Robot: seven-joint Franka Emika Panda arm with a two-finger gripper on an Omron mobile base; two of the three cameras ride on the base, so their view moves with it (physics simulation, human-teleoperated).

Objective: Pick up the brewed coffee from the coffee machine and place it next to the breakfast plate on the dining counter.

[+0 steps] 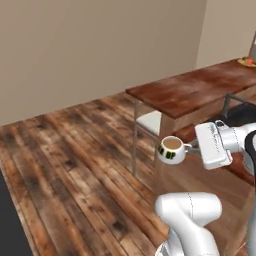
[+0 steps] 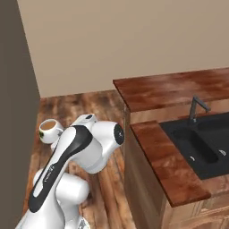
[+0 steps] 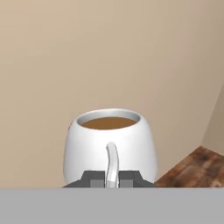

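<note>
Beside the dining counter (image 1: 185,92), off its near corner and above the wooden floor (image 1: 75,150), the brewed coffee (image 1: 171,149) is held upright, its handle clamped by the end effector (image 1: 191,146), which is extended level.

Plain beige walls (image 1: 90,45), dark-stained wood plank floor (image 1: 65,170), white-cushioned stool (image 1: 150,121) with thin metal legs, even flat lighting.

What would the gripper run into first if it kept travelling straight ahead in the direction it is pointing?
Beyond the mug that the gripper holds by its handle, the line looks free up to the beige wall; how far off that is remains unclear.
</note>
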